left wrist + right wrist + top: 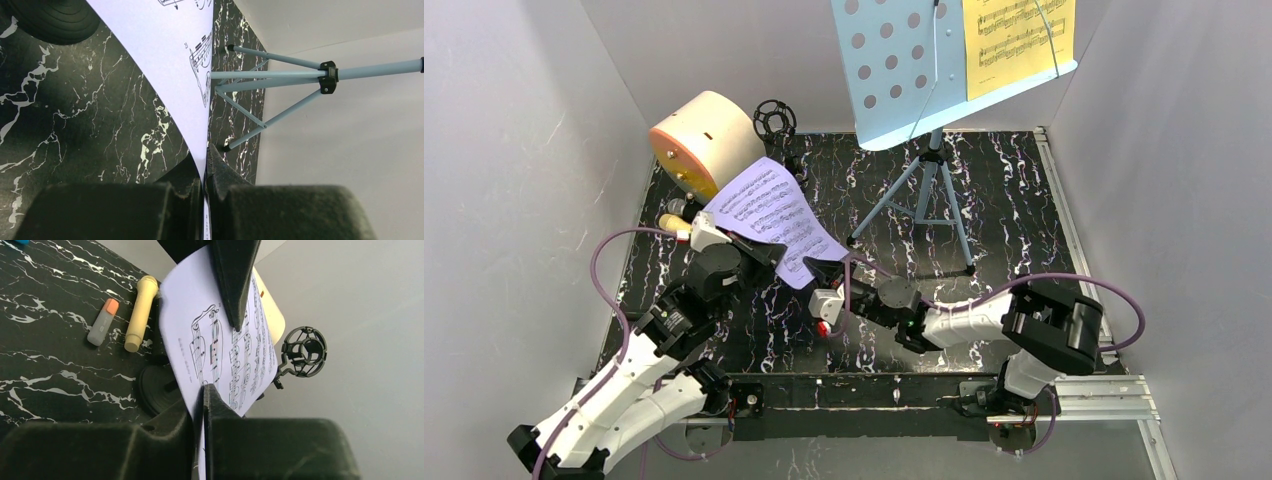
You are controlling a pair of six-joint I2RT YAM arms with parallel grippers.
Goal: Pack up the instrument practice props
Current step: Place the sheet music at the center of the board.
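Note:
Both grippers hold the lavender score sheet (769, 210) up off the black marbled table. My left gripper (772, 250) is shut on its near edge, and the paper (165, 60) runs up from between the jaws (206, 167). My right gripper (812, 268) is shut on the sheet (220, 340) a little to the right, jaws (202, 390) pinching the paper. The blue perforated music rack (924, 70) stands on its tripod (280, 75) at the back, with the yellow score sheet (1016, 40) on it. A cream microphone (139, 310) lies on the table at the left.
The big cream cylinder with an orange face (704, 140) lies at the back left, with a black cage-like mic mount (774, 118) beside it. A grey and orange marker (102, 322) lies by the microphone. A black round base (157, 390) sits under the sheet. Grey walls enclose the table.

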